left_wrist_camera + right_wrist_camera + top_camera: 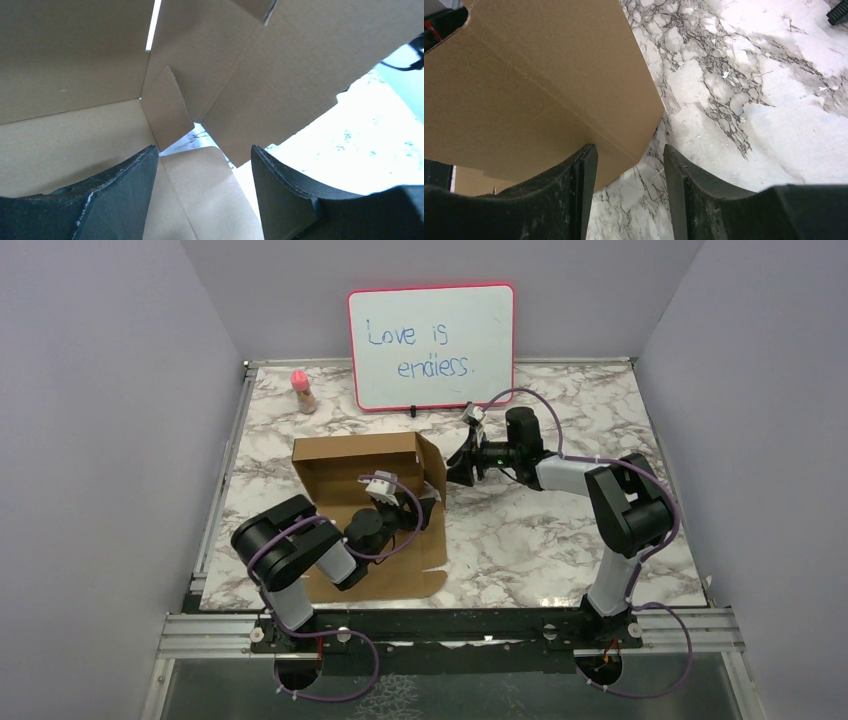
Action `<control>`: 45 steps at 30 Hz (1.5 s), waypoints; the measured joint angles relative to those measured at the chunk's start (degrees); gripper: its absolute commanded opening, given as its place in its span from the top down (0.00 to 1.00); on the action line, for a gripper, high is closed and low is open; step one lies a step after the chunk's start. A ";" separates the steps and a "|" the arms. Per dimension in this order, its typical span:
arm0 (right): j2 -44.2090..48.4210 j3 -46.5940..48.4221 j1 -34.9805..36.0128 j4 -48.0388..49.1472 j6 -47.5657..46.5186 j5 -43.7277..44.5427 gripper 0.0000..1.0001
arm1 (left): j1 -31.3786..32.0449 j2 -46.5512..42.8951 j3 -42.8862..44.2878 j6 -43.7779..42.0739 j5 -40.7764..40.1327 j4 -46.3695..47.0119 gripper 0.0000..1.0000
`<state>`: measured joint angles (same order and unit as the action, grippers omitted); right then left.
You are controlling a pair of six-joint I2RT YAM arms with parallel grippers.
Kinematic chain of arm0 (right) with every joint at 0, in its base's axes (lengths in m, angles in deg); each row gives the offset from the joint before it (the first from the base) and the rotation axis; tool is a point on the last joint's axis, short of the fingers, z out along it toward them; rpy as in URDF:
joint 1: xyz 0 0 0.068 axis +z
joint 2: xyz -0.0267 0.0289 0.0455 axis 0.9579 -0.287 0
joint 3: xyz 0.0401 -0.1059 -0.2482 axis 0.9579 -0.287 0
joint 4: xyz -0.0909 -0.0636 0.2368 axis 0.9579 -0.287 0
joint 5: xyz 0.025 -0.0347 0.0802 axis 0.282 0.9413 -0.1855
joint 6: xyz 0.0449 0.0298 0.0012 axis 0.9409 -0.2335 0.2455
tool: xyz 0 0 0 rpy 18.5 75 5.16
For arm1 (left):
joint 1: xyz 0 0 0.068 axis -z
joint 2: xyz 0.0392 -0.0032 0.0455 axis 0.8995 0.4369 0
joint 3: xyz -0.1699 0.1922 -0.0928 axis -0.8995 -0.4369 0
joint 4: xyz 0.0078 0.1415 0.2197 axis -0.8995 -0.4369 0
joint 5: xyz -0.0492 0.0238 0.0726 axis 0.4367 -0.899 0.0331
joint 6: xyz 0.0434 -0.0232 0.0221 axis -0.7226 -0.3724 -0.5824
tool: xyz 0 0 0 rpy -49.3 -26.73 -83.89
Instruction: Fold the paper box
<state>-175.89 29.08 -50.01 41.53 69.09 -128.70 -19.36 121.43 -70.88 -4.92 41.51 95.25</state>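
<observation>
Box (345,455) is sitting half-formed on the bench (560,540), left of centre, back wall standing up, front panel lying flat toward the arm bases. Left end effector (205,160) is hanging inside the box, spread wide and gripping nothing. It is pointing at the back right corner, where the corner tab (167,107) is leaning loose and marble is showing through the gap. Right end effector (629,155) is sitting at the outside of the right side flap (549,90), also wide and empty; the flap's rounded corner is showing between its jaws, but I can't tell if it's touching. Risks as I'm reading it: nothing is pinning the box, so a push on the flap from the right is likely sliding the whole thing left instead of creasing it. The tab isn't tucked, so a flap closing over it is probably jamming or crumpling it. The left arm is occupying the interior, so walls folding in are risking trapping it. The unheld walls are looking springy and are probably flopping back open
</observation>
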 measured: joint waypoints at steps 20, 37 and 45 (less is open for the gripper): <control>0.00 0.00 0.68 -0.02 -0.46 -0.04 0.43 | -0.42 -50.27 12.48 -0.98 0.74 -65.42 0.21; 0.00 0.00 1.33 0.44 -0.52 -0.02 0.43 | -18.49 -43.69 48.98 -12.55 2.27 -107.16 0.01; 0.00 0.00 1.44 0.44 -0.68 0.00 0.43 | -36.89 -39.08 49.94 -15.45 7.93 -112.50 0.01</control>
<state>-175.89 29.08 -48.57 41.97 68.41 -128.70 -56.26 82.35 -20.94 -20.37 49.45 -17.25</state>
